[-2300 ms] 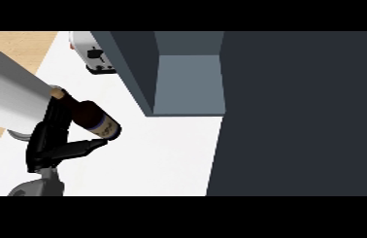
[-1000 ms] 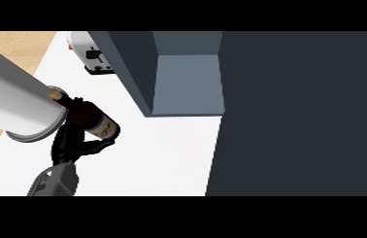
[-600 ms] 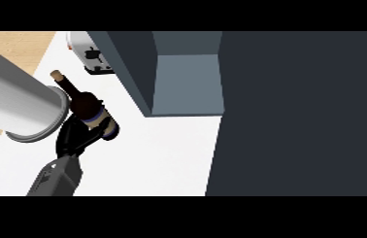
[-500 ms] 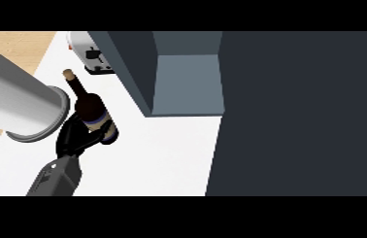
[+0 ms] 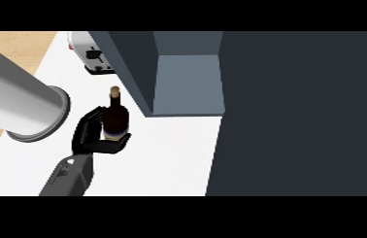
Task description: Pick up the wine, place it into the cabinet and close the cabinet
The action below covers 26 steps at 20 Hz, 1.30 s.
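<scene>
The wine bottle (image 5: 116,116) is dark with a tan cork and a pale label. It stands about upright over the white counter (image 5: 168,157), left of centre. My left hand (image 5: 91,137) is curled round its lower body, the forearm coming in from the lower left. The dark cabinet (image 5: 287,110) fills the right side. Its open compartment (image 5: 188,84) shows a grey-blue inside, just right of the bottle and apart from it. My right hand does not show.
A thick grey cylinder (image 5: 28,108), standing on the counter, crosses the left edge close to the bottle. A white toaster (image 5: 90,58) stands at the back beside the cabinet's dark left wall (image 5: 136,72). Wooden floor (image 5: 25,46) lies beyond the counter's far-left edge.
The bottle, lying tilted low in my hand before, has come upright and risen. Hand and bottle have shifted right and away from me, nearer the cabinet's opening.
</scene>
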Each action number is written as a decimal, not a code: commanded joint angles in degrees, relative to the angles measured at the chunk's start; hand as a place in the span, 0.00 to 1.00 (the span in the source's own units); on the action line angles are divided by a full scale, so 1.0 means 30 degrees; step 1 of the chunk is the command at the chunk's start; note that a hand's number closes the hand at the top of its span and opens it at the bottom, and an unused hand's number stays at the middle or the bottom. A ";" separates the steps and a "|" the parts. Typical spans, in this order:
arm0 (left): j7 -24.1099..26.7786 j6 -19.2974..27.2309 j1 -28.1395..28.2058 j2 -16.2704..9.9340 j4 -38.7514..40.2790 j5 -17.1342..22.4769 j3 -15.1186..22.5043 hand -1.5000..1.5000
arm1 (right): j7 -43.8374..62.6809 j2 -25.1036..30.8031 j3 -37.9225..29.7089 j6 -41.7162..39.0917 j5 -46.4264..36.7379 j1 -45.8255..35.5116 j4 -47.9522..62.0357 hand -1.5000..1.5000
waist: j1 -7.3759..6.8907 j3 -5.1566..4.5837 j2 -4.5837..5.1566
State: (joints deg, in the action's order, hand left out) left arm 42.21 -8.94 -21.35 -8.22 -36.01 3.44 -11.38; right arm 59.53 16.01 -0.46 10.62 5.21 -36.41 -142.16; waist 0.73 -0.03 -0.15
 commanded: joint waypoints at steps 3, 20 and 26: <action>0.1706 0.1755 0.1029 0.2547 -0.1777 -0.0981 0.1471 1.00 | 0.1364 0.0414 -0.1067 -0.0539 0.2475 0.1210 -0.2382 0.00 | -0.0073 0.0017 -0.0045; -0.5773 0.4368 0.3786 0.2739 -1.5554 0.2569 0.8210 1.00 | 0.0603 -0.0023 -0.0915 -0.0619 0.2570 0.1571 -0.1505 0.00 | -0.0251 0.0038 -0.0122; -0.9789 0.8514 0.1596 0.2740 -1.7933 0.3095 1.0430 1.00 | -0.0681 -0.0399 -0.1043 -0.0757 0.2415 0.1351 -0.0333 0.00 | -0.0175 0.0022 -0.0008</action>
State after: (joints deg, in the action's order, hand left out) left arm 18.99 10.44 -13.46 -0.03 -85.19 11.87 15.67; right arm 57.55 15.15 -1.31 9.20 6.40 -33.00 -141.36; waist 0.13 0.05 -0.36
